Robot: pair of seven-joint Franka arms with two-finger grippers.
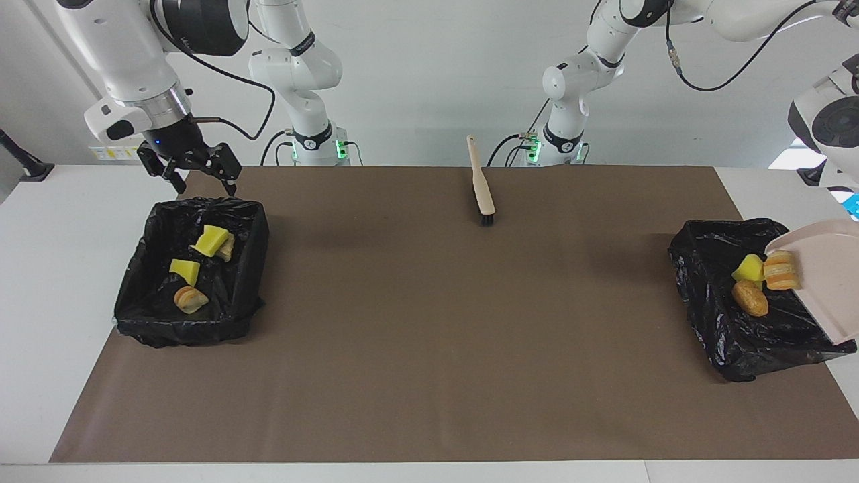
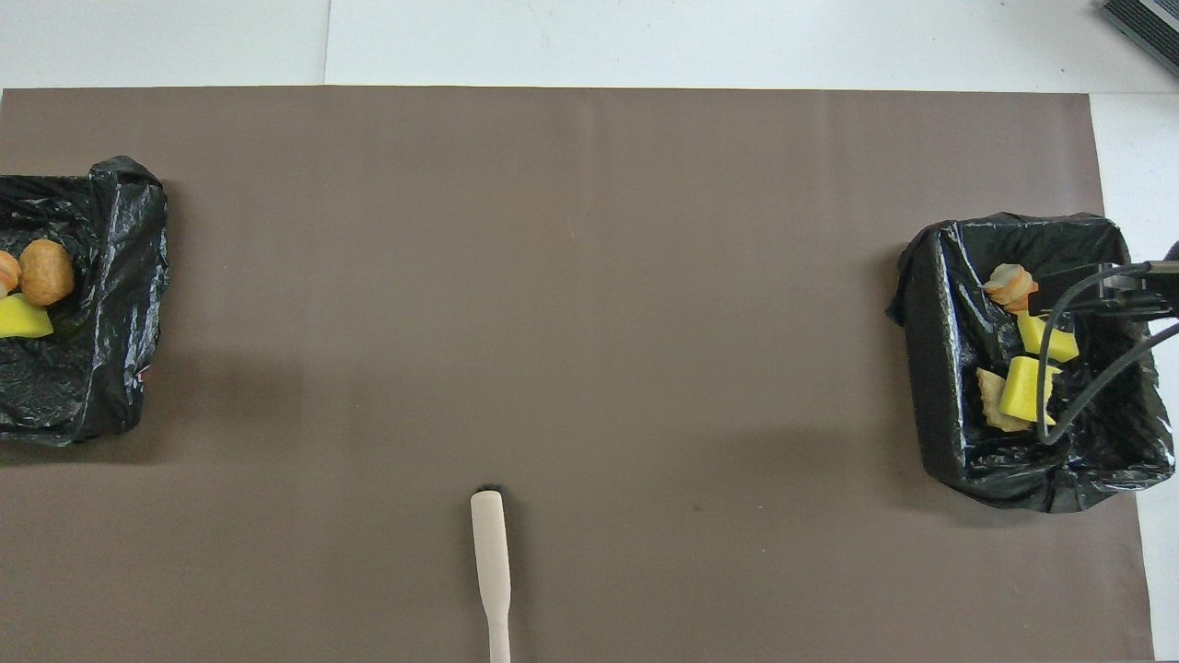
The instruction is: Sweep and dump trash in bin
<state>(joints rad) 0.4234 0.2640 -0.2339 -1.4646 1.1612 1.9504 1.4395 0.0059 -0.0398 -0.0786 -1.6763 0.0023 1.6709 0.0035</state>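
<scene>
First, at the right arm's end: right gripper (image 1: 201,186), fingers spread wide, empty, up over the robot-side rim of the first bin (image 1: 134,295). Inside that black-lined bin, four pieces of trash: two yellow sponge chunks (image 1: 212,240) and two bread lumps (image 1: 190,299), all resting on the liner. Midway along the brown mat (image 1: 429,335), close to the robots, brush (image 1: 482,184) lying flat, untouched, bristles pointing away from them. At the left arm's end, second bin (image 1: 704,268) with a yellow chunk (image 1: 749,268) and a round bread lump (image 1: 749,298) inside. Over it, tilted beige dustpan (image 1: 822,282), a striped bread piece (image 1: 780,270) right at its lower lip. Left gripper out of frame, partly open, most likely holding the dustpan.
</scene>
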